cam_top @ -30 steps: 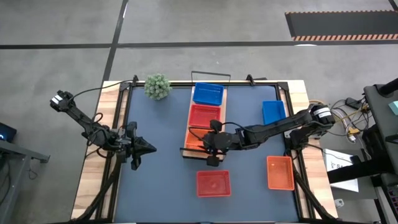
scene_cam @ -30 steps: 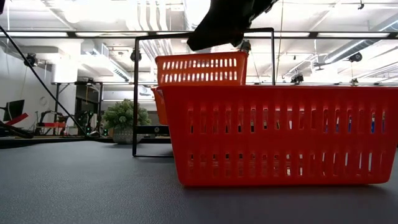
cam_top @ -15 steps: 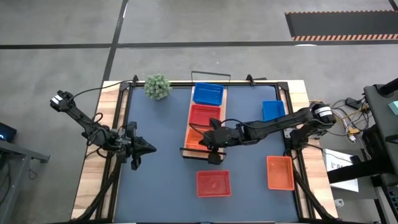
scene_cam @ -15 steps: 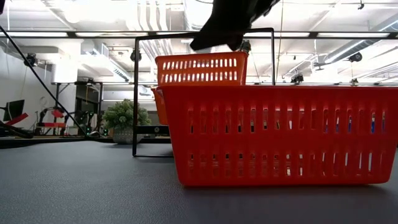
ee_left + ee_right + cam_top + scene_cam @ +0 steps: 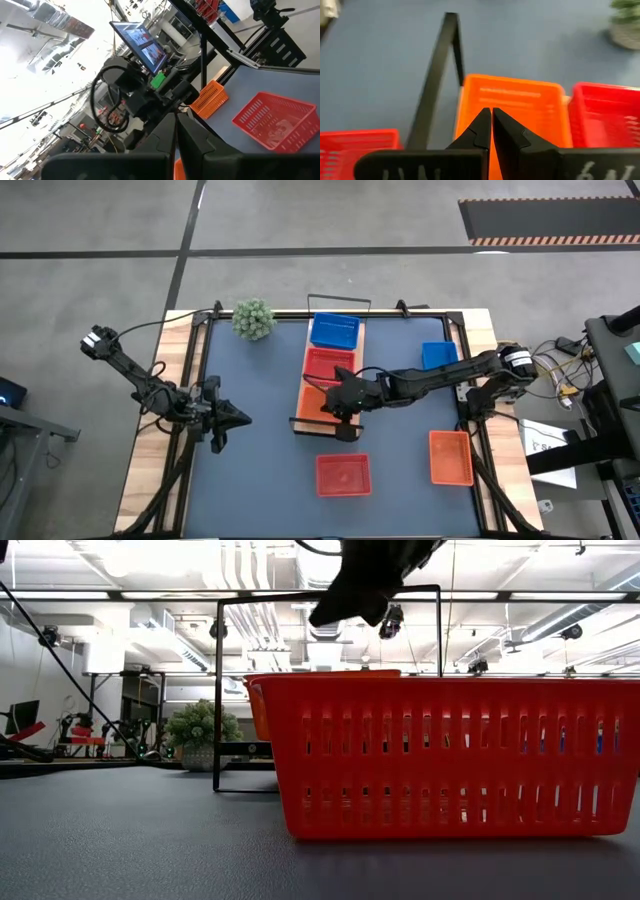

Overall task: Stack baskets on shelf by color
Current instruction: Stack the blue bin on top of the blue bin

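Half a second ago an orange basket stood high behind the near red basket (image 5: 450, 755) in the low view; now only its rim peeks over, so the orange basket (image 5: 512, 107) has come down into the stack on the shelf (image 5: 362, 345). In the high view the right gripper (image 5: 338, 408) sits over the near end of the shelf, above that orange stack. Its fingers (image 5: 482, 127) are pressed together with nothing between them, so the basket looks let go. The shelf also holds red baskets (image 5: 328, 363) in the middle and blue baskets (image 5: 335, 330) at the far end. Loose baskets wait on the dark mat: a red one (image 5: 343, 474) at the near side, an orange one (image 5: 450, 457) near the right edge, and a blue one (image 5: 438, 356) mostly under the right arm. The left gripper (image 5: 230, 418) waits over the left side of the mat, well apart from the baskets; its fingers (image 5: 192, 135) meet, holding nothing. A green plant ball (image 5: 254, 318) sits by the far left corner. I think the orange drop is just done. The next move would be to lift the right gripper clear, go to a loose basket, open up and grab its rim. No words or labels can be read anywhere.
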